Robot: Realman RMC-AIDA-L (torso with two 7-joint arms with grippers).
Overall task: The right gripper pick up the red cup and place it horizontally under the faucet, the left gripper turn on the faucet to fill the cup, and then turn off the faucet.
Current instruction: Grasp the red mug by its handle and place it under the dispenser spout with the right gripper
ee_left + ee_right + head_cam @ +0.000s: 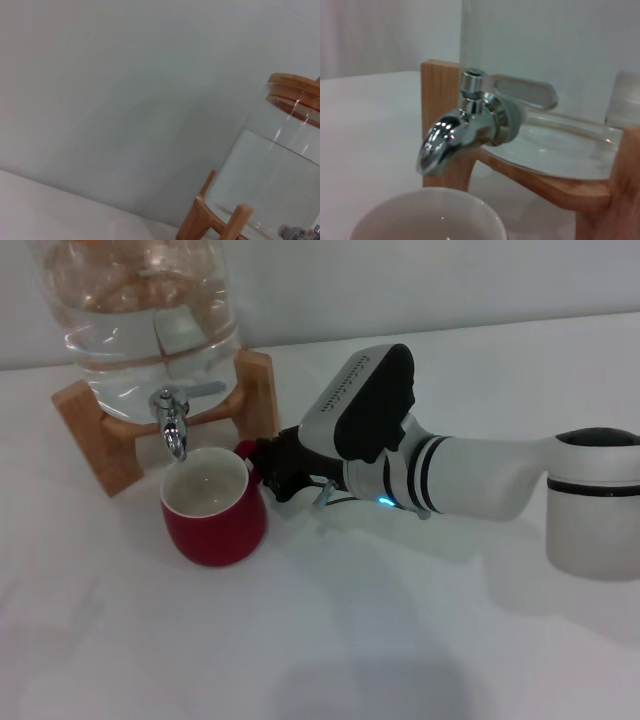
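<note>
Standing upright on the white table (400, 640), the red cup (215, 505) sits directly below the downturned spout of the faucet (172, 418), its cream inside facing up. Reaching in from the right, the right gripper (268, 468) has its black fingers narrowed around the cup's small handle, gripping it. Behind the cup, the glass jar (140, 310) holds clear water and rests on the wooden stand (95, 430). From the right wrist view, the chrome spout hangs just above the cup's rim (427, 212).
</note>
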